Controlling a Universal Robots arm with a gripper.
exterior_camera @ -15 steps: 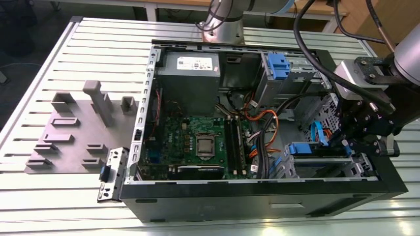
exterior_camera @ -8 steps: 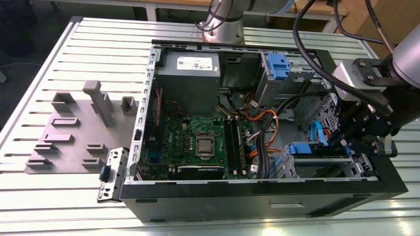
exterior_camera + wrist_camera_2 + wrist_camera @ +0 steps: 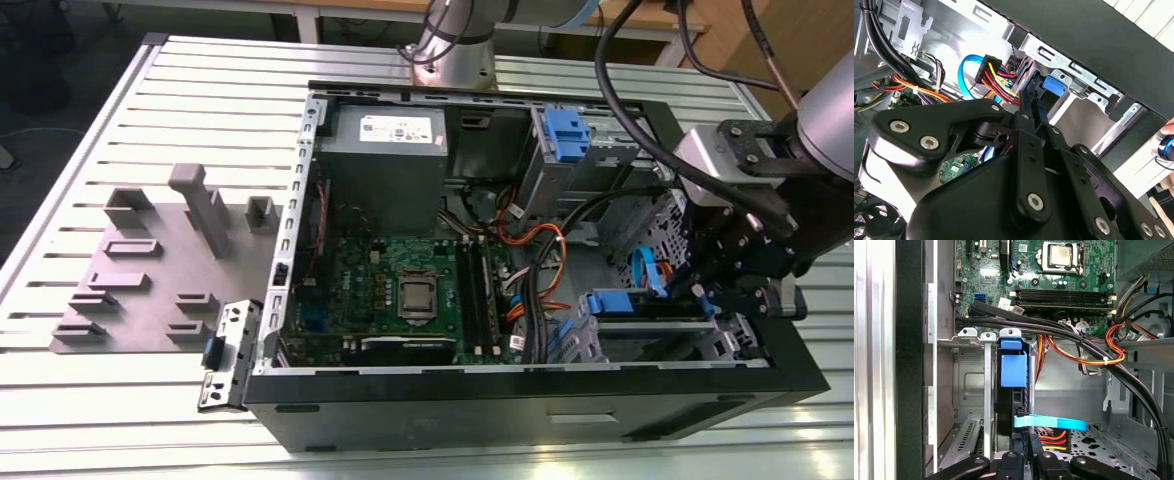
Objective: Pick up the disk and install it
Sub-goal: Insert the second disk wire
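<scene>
Holding: black claw (image 3: 1026,452) shut, no disk between its fingers
Position: metal drive cage (image 3: 971,390), lower left of the first wrist view

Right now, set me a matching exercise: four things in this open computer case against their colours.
Things:
1. Flat data cable
2. Power-supply box
3. Motherboard circuit board
4. End effector

Colours:
A. black
B. green
C. light blue
D. grey with a white sticker

Pairs: 1-C, 2-D, 3-B, 4-A
</scene>
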